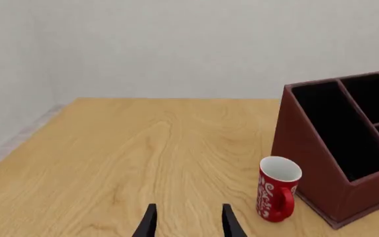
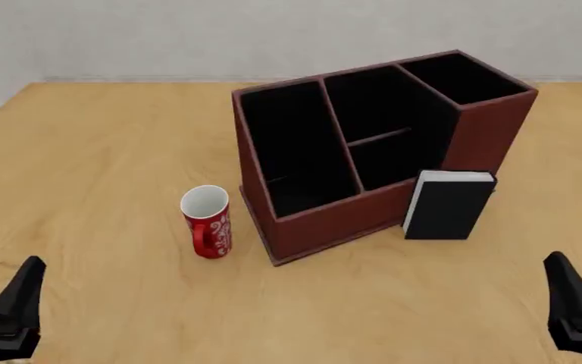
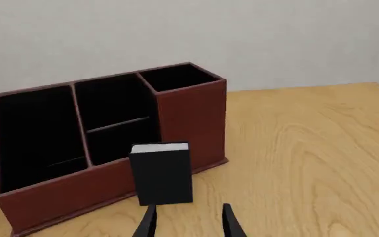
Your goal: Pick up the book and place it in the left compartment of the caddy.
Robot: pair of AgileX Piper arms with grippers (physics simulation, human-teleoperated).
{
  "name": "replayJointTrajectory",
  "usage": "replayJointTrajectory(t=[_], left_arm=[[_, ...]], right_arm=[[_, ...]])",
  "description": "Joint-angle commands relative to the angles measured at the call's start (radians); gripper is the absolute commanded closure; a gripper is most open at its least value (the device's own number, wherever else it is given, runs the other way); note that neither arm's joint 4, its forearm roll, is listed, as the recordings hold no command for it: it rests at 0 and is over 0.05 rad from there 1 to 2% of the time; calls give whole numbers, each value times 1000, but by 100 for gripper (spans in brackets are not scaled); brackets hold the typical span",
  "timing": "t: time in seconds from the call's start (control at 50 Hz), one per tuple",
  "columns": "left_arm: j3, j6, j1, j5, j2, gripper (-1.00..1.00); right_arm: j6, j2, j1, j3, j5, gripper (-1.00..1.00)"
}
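Black hardcover book [image 2: 449,205] upright at right of centre in the front view, white page edges up, leaning on or just touching the caddy's [image 2: 311,221] front wall below its raised right-end section; contact itself hard to confirm. Same book low and centre in the right wrist view [image 3: 162,174], directly ahead of the right gripper [image 3: 189,222], both black fingers visible with a clear gap, nothing between them. Right gripper in the front view [image 2: 574,303] at the lower right corner, well apart from the book. Left compartment [image 2: 296,152] the tall black-lined section at upper centre-left, bare inside, low front wall toward the camera. Red mug with white lettering [image 2: 207,222] just beside the caddy's left front corner, apart from it. Left gripper [image 1: 188,222] parted likewise and holding nothing, at the lower left corner of the front view [image 2: 8,311], pointed over bare wooden table [image 2: 99,152]. Step in hand, by judgement: the very start, reach not begun, book not yet grasped. Next move likely for the right arm: forward and left to the book, jaws straddling the thin cover across its thickness, then a lift high enough to clear the caddy's dividers before carrying leftward over the big section. Risk: toppling the upright book on approach.
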Motion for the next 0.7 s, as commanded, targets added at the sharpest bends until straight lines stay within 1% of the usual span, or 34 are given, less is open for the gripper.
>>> replayJointTrajectory(t=[0.02, 0.12, 0.16, 0.18, 0.24, 0.28, 0.38, 0.4, 0.42, 0.44, 0.46, 0.48, 0.5, 0.52, 0.54, 0.6, 0.62, 0.64, 0.68, 0.7], left_arm=[[21, 12, 0, -26, -23, -100], [25, 15, 4, -48, 6, -100], [25, 19, 4, -42, -1, -100], [26, 4, 3, -41, 3, -100], [26, 14, 6, -32, -10, -100], [26, 11, 4, -29, -11, -100], [20, 5, -9, -9, -24, -100], [20, 5, -9, -9, -24, -100], [18, 2, -18, -5, -25, -100], [18, 2, -18, -5, -25, -100], [18, 16, -24, -11, -28, -100], [18, 12, -25, -9, -28, -100], [17, 9, -27, -8, -28, -100], [17, 10, -28, -8, -28, -100], [17, 13, -32, -12, -29, -100], [16, 11, -42, -12, -29, -100], [14, 9, -44, -12, -29, -100], [14, 8, -46, -12, -29, -100], [15, 6, -48, -16, -29, -100], [15, 4, -51, -14, -29, -100]], right_arm=[[-66, -54, 50, 53, -54, -100], [-75, -52, 57, 54, -49, -100], [-80, -51, 61, 54, -49, -100], [-81, -50, 64, 54, -50, -100], [-86, -50, 66, 54, -51, -100], [-95, -51, 70, 53, -53, -100], [-146, -44, 101, 30, -29, -100], [-146, -44, 101, 30, -29, -100], [-177, -46, 118, 2, 6, -100], [-177, -53, 118, 1, 13, -100], [-205, -48, 132, -16, 27, -100], [-218, -51, 148, -28, 38, -100], [-254, -42, 158, -37, 57, -100], [-269, -47, 172, -54, 73, -100], [-310, -38, 192, -75, 99, -100], [-349, 1, 223, -129, 143, -100], [-391, 22, 223, -146, 153, -100], [-416, 30, 227, -158, 163, -100], [-417, 63, 243, -188, 184, -100], [-444, 92, 248, -194, 189, -100]])
